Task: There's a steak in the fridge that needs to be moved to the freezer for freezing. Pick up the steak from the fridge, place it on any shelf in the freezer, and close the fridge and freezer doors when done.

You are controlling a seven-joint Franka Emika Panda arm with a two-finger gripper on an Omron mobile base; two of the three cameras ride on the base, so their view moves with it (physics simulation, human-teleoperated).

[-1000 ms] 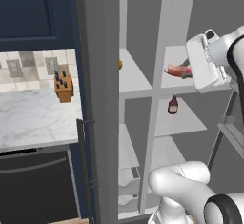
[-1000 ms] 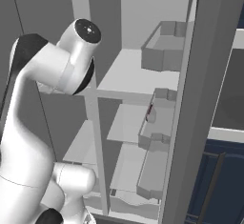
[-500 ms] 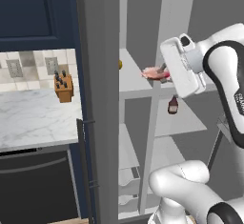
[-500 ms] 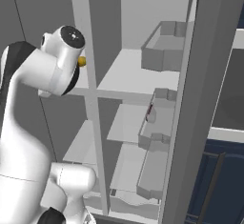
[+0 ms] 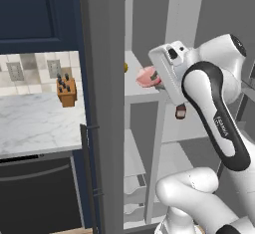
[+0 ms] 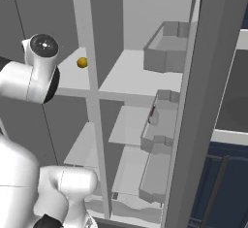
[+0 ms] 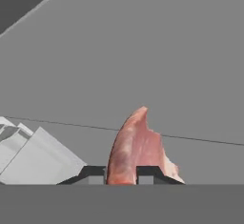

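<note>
My gripper [image 7: 121, 174] is pinched on the steak [image 7: 136, 147], a flat pink-red slab that stands on edge between my two dark fingertips [image 7: 93, 173] and reaches out past them. Beyond it, from the hand's own camera, there is plain grey wall, with some white shelf or drawer edges low on the left.

From the camera behind my left side, the steak [image 5: 147, 76] hangs in the air in front of the tall grey unit, held out from my white hand, just about level with a white shelf [image 5: 133, 84] in the narrow left section, the freezer [image 5: 144, 24]. It looks to sit at the front edge of that shelf, near the upright divider, though I cannot tell whether it is over the board or just short of it. A small yellow fruit [image 5: 125, 67] rests on the left of the same shelf. To the right, in the wider fridge [image 5: 199, 14], a dark brown bottle [image 5: 181, 112] stands on a shelf below my forearm.

From the right-hand camera, the fridge door [image 6: 203, 101] stands open, with grey bins on its inner face.

I judge this to be the carry from fridge to freezer, nearly over. Next I need to push the steak farther in over the shelf, lower it flat, and let go, keeping clear of the fruit. Both doors would remain to be shut.
</note>
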